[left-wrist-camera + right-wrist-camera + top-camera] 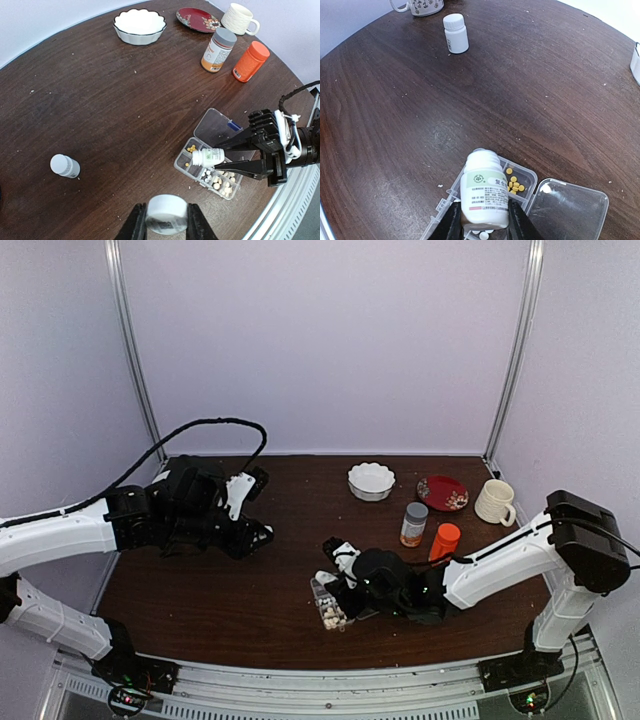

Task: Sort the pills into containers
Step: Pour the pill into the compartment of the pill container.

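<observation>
The clear organiser box (196, 171) lies open near the table's front edge, with its lid (568, 209) folded back. Cream-white pills (224, 185) fill some of its containers, white pills (206, 174) lie in another, and yellow pills (515, 183) sit in a corner cell. My right gripper (484, 220) is shut on a small white bottle (485, 192), which is uncapped and tipped mouth-down over the cells. In the top view this gripper (338, 570) hovers over the box (328, 608). My left gripper (167, 220) is shut on a round white cap (167, 212) above bare table. It appears at mid-left in the top view (260, 533).
A second small white bottle (65, 166), capped, stands alone left of the box. At the back right are a white bowl (371, 481), a red plate (442, 492), a mug (495, 502), a grey-capped bottle (414, 524) and an orange bottle (444, 540).
</observation>
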Controlling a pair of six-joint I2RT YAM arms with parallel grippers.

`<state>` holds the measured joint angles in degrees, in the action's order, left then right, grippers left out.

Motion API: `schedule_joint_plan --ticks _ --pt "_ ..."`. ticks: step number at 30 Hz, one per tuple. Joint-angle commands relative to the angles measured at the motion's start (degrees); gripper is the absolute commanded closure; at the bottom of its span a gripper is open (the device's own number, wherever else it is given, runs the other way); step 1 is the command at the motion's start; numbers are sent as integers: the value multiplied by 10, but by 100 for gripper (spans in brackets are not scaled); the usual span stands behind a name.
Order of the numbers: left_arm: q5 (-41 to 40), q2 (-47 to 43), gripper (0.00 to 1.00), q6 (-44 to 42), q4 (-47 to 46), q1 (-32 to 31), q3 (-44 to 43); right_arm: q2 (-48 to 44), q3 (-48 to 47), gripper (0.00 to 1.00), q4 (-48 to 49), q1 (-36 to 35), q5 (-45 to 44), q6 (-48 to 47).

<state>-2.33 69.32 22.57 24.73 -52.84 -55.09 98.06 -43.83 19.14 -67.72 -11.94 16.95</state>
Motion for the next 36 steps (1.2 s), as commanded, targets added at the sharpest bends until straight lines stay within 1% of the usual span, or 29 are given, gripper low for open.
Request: schedule_joint_plan --ticks 1,4,5,7,8,10,11,14,17,18,20,21,23,24,27,30,31,33,34,36 --pt "3 -8 100 1 -3 -1 -11 7 -29 100 -52 1 -16 -2" --pt "4 -6 100 0 -3 -1 -13 -9 1 100 -2 1 -13 1" --pt "3 -5 100 0 -3 -1 -13 -7 -5 100 -10 1 -15 0" --pt "4 -7 100 -1 -3 -1 -13 8 -40 100 -72 1 -17 -5" --pt "4 -6 100 -1 -3 -2 -14 9 -40 100 -69 0 -11 -6" --pt "4 -6 100 -2 -1 -1 -16 -3 -6 100 -9 0 -2 -1" --pt "3 -6 100 -3 1 -1 -17 -4 1 100 -3 1 0 1" --pt "2 -6 100 -4 2 -1 -18 10 -33 100 -64 0 -9 -2" --pt "2 -5 100 -5 2 -1 -19 -7 0 100 -4 0 -6 1" --pt "3 -5 100 -5 3 -1 -19 -6 -1 100 -12 0 -11 1" --pt "3 -6 100 -5 4 -1 -20 6 -37 100 -67 0 -19 -5" --pt "2 -6 100 -6 4 -2 -20 6 -34 100 -68 0 -16 -6" --pt "2 -6 100 -6 3 -1 -20 -4 -9 100 -23 0 -13 -3" --pt "2 -6 100 -6 3 -1 -20 -4 -8 100 -18 0 -13 -1" --pt "2 -7 100 -4 3 -1 -18 14 -46 100 -82 0 -15 -5" --pt "3 -7 100 -3 3 -1 -16 -6 -1 100 -4 -1 -8 3" --pt "3 -7 100 -3 3 -1 -15 -6 -1 100 -10 0 -11 4" --pt "2 -9 100 -2 3 -1 -14 2 -31 100 -66 0 -21 0" --pt "2 -9 100 -2 4 -1 -13 2 -33 100 -64 0 -19 -2" --pt "3 -8 100 -2 3 -1 -14 -5 -12 100 -25 -1 -16 0"
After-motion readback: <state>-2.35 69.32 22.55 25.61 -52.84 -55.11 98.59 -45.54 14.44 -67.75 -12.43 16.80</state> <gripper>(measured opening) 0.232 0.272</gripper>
